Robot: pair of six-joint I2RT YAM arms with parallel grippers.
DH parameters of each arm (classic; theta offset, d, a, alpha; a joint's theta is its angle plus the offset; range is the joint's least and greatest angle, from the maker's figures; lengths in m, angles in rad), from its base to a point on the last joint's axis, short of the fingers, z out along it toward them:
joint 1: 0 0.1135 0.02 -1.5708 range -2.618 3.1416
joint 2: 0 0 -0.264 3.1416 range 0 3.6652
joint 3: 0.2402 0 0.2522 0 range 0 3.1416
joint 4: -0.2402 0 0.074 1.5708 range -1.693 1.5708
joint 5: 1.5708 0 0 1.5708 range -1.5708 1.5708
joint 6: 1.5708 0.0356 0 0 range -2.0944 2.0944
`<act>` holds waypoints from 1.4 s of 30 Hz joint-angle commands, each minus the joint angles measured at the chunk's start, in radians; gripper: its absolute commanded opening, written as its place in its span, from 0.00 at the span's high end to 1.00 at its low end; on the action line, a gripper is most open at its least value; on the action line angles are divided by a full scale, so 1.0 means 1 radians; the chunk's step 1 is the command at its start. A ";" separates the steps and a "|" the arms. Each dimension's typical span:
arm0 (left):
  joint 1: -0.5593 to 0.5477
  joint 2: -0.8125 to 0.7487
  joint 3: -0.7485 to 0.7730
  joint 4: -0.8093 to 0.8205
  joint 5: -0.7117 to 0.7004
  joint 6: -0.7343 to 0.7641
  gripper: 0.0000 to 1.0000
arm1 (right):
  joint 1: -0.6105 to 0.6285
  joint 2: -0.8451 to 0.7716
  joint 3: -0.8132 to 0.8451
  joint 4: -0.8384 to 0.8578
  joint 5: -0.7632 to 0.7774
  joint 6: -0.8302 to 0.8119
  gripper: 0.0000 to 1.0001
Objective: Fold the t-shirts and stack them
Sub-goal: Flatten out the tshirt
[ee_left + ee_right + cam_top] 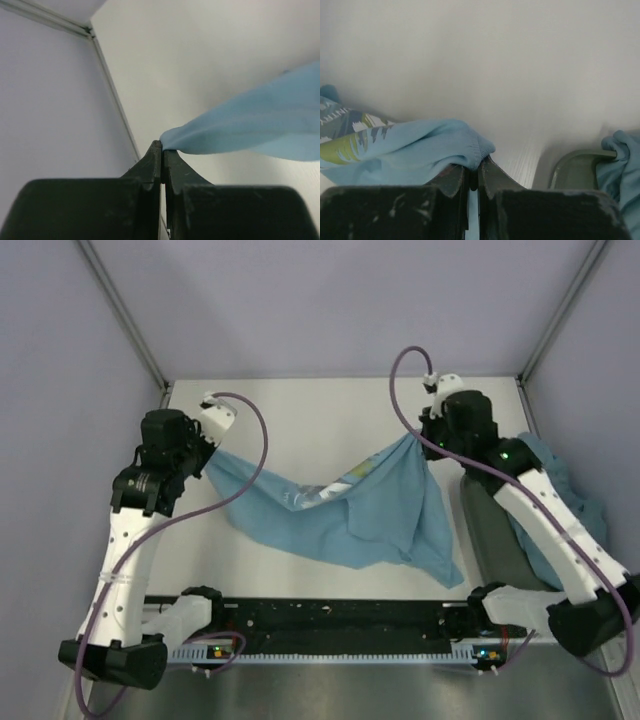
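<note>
Top view: one light blue t-shirt (340,515), limp cotton and likely light, sags between two held corners over the white table (300,410), with spare shirts (562,490) in the grey bin (490,540) at right. Left wrist: left gripper (162,147) pinched tight on a smooth corner. Right wrist: right gripper (479,165) clamps a ribbed edge; corners suit grasping.

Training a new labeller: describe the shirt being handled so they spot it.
On the white table, a light blue cotton t-shirt sags between left gripper and right gripper. Unlike the crumpled blue shirts in the grey-green bin, it is lifted.
</note>
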 commanded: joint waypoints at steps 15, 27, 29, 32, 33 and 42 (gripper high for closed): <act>0.002 0.067 -0.258 0.185 0.201 -0.081 1.00 | 0.006 0.385 -0.116 0.111 0.083 0.127 0.42; 0.002 0.078 -0.255 0.180 0.211 -0.089 1.00 | 0.020 0.481 -0.325 0.158 -0.027 0.343 0.52; 0.002 0.078 -0.256 0.180 0.214 -0.089 1.00 | 0.020 0.504 -0.331 0.182 -0.059 0.343 0.53; 0.002 0.081 -0.256 0.180 0.211 -0.088 1.00 | 0.022 0.528 -0.337 0.185 -0.029 0.352 0.55; 0.002 0.081 -0.256 0.183 0.208 -0.088 1.00 | 0.020 0.534 -0.342 0.188 -0.009 0.352 0.56; 0.002 0.087 -0.252 0.183 0.196 -0.077 1.00 | 0.020 0.497 -0.339 0.185 0.059 0.307 1.00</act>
